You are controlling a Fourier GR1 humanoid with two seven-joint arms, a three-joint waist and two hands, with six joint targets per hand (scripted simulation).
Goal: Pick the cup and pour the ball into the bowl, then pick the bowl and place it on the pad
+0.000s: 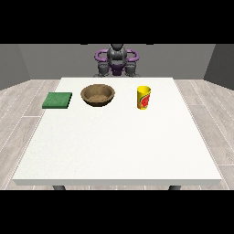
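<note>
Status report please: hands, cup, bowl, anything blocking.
Hands not visible. Cup upright, untouched, right of bowl. Pad left of bowl. Nothing between them.

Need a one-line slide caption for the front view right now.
Yellow cup, brown bowl and green pad on the white table, none yet picked up.

A white table (114,146) stands on pale wood-plank floor (18,114) before grey walls (45,59).

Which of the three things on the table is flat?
The green pad, at the view's left edge of the table. The bowl and the cup both stand taller.
</note>
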